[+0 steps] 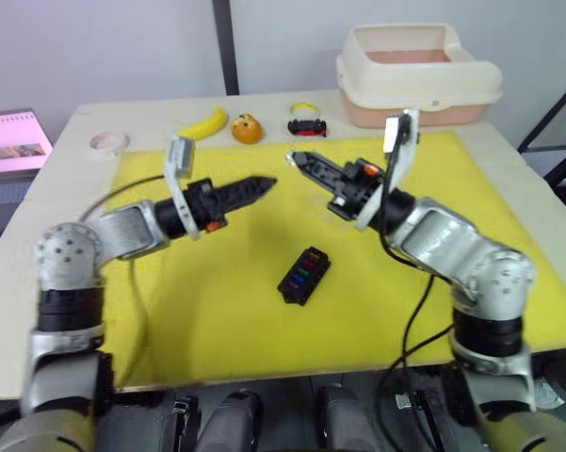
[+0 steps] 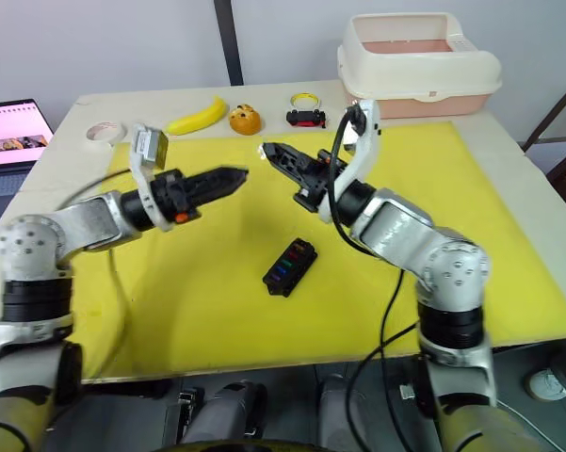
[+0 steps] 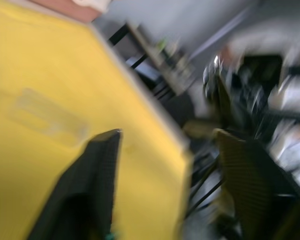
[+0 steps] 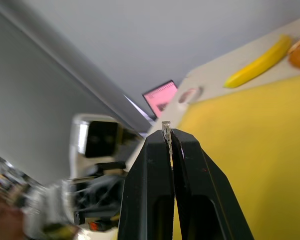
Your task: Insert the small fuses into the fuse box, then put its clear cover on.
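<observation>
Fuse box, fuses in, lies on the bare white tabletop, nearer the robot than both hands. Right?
No. The fuse box lies on the yellow mat, not the bare tabletop, as the left eye view shows. The rest holds: coloured fuses sit in its slots, and it is nearer the robot than the left hand and right hand.

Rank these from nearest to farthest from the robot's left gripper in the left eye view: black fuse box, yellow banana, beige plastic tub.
From the left gripper:
1. Yellow banana, behind it at the mat's back edge.
2. Black fuse box, nearer the robot, mid-mat.
3. Beige plastic tub, far right back corner.
</observation>
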{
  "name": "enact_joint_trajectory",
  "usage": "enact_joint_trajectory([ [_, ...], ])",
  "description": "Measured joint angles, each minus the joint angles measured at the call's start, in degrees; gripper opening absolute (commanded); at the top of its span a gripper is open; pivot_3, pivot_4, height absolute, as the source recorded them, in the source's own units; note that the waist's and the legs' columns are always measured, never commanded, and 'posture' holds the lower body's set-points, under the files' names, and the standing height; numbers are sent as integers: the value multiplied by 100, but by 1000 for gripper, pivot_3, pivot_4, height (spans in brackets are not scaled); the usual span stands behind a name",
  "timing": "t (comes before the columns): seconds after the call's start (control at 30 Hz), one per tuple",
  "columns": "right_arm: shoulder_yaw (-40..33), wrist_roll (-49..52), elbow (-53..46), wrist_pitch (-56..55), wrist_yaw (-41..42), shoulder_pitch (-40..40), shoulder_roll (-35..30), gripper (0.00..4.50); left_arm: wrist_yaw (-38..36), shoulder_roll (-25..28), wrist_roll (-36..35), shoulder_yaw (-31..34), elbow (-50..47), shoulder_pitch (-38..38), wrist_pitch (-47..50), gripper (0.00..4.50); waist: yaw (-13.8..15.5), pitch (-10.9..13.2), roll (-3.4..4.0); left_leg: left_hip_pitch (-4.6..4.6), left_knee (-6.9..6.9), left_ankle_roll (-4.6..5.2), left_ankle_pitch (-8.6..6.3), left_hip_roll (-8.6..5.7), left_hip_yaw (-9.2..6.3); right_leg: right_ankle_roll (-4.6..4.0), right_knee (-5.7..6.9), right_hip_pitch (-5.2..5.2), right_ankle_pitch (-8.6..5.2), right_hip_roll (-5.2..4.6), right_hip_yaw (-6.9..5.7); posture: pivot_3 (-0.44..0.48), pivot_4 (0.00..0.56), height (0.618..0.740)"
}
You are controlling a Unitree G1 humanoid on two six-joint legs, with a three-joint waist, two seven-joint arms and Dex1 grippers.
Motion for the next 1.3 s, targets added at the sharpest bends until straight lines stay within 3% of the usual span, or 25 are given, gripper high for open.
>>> enact_joint_trajectory([
  [0.07, 55, -346, -224, 217, 375, 221, -508, 0, -1218, 440, 1120, -575, -385, 265, -629, 4410, 20, 4, 13, 0, -5, 2, -1, 4, 4, 0, -20, 7, 0, 1, 0, 0, 150, 740],
  [0.17, 326, -1149, -533, 494, 1004, 500, -1210, 0, -2329, 593, 2419, -1181, -472, 476, -1598, 4410, 43, 6, 11, -4, -1, 26, -14, 7, 2, -2, -32, 13, 2, -1, -4, 0, 150, 740],
  [0.4, 1109, -3311, -872, 361, 2318, 917, -1812, 0, -2998, 107, 4077, -1417, -334, 423, -2918, 4410, 40, 10, 4, -7, 5, 34, -19, 7, -1, -1, -43, 19, 4, -6, -10, 0, 150, 740],
  [0.83, 1580, -5305, -715, 103, 3213, 1114, -1508, 0, -3283, -420, 4977, -1466, -132, 421, -3307, 4410, 46, 12, 0, -7, 8, 22, -12, 8, -5, 1, -41, 19, 5, -5, -14, 0, 150, 740],
  [1.3, 1485, -5942, -596, 139, 3668, 1241, -1151, 0, -3344, -649, 5280, -1467, -136, 422, -3296, 4410, 42, 12, 0, -7, 8, 12, -6, 8, -5, 1, -38, 19, 5, -5, -14, 0, 150, 740],
])
